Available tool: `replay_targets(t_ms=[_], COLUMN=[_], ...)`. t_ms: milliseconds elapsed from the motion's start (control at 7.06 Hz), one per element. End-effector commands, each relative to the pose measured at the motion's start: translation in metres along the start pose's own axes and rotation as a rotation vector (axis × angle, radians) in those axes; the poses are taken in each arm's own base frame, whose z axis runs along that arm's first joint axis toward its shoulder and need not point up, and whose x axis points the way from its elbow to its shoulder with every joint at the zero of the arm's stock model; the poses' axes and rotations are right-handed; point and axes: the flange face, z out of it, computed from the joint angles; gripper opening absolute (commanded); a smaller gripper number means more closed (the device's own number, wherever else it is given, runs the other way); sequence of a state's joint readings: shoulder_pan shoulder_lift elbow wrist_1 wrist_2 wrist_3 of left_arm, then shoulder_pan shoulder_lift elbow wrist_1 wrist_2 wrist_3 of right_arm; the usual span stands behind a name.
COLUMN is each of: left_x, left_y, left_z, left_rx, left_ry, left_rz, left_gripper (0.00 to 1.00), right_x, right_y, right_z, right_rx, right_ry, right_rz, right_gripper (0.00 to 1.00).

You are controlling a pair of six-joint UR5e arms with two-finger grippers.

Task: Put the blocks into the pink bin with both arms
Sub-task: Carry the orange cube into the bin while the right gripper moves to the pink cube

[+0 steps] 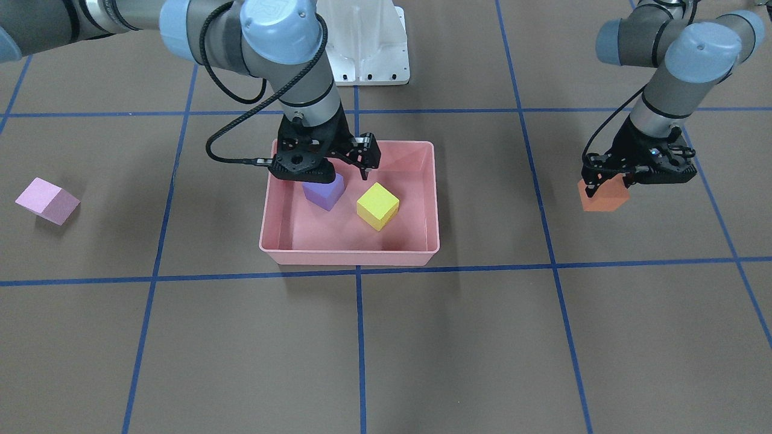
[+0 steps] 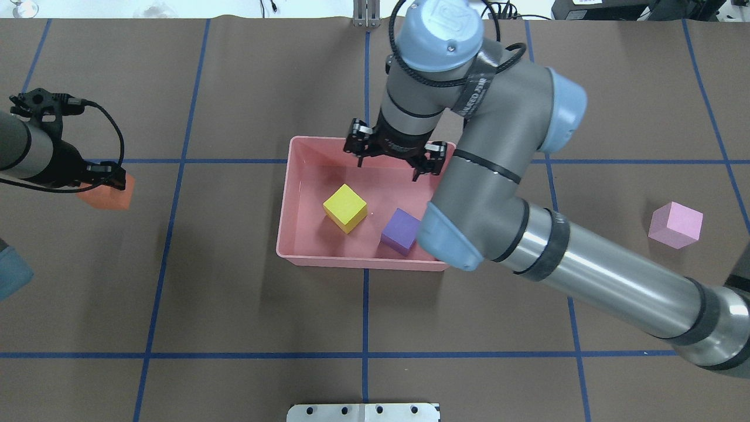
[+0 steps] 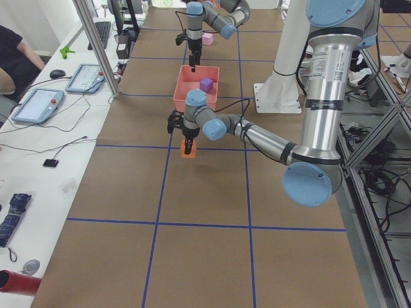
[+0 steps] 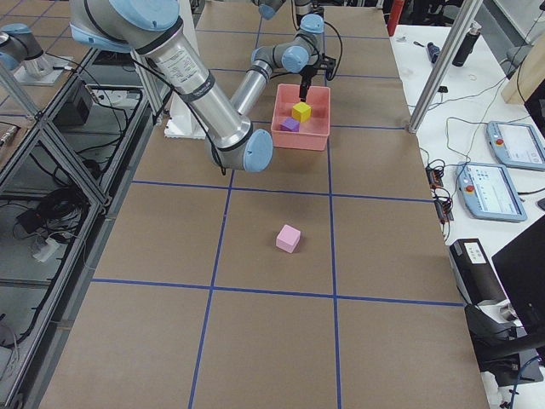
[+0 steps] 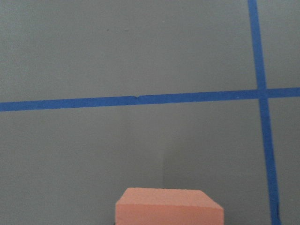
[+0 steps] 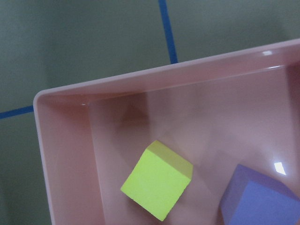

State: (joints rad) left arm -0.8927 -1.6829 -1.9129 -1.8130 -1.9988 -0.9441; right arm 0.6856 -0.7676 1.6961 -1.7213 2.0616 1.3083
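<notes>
The pink bin (image 1: 350,258) sits mid-table and holds the yellow block (image 1: 377,206) and the purple block (image 1: 324,191). My right gripper (image 2: 397,157) is open and empty. It hangs above the bin's far side, clear of both blocks, and its wrist view looks down on the yellow block (image 6: 157,185). My left gripper (image 1: 606,190) holds the orange block (image 1: 603,202), which is lifted above the table. One finger (image 1: 588,188) shows at the block's bin-side edge and the other is hidden, but the gripper is closed on the block. The light pink block (image 2: 675,224) lies alone on the table on my right.
The white pedestal base (image 1: 368,42) stands behind the bin. Blue tape lines grid the brown table. The long right forearm (image 2: 586,269) crosses low over the table between the bin and the pink block. An operators' desk with tablets (image 3: 38,102) borders the far side.
</notes>
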Motion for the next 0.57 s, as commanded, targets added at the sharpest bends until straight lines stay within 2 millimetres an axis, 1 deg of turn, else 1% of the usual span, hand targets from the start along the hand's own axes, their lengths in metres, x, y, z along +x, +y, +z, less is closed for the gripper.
replay_targets(t_ms=[0, 142, 283, 425], left_x=[0.093, 0.141, 0.181, 0.228], left_y=[-0.018, -0.029, -0.037, -0.038], left_z=[-0.073, -0.104, -0.132, -0.152], left_rx=[-0.044, -0.055, -0.055, -0.079], left_ry=[0.061, 0.114, 0.144, 0.186], left_rz=[-0.124, -0.207, -0.269, -0.326], left_gripper=[0.0, 0.0, 0.0, 0.0], right_x=[0.124, 0.18, 0.232, 0.279], right_y=[-0.047, -0.071, -0.089, -0.103], right_z=[-0.028, -0.037, -0.04, -0.041], right_rx=[0.05, 0.043, 0.004, -0.021], right_ry=[0.087, 0.113, 0.119, 0.141], right_rz=[-0.143, -0.256, -0.355, -0.476], right_gripper=[0.99, 0.99, 0.99, 1.0])
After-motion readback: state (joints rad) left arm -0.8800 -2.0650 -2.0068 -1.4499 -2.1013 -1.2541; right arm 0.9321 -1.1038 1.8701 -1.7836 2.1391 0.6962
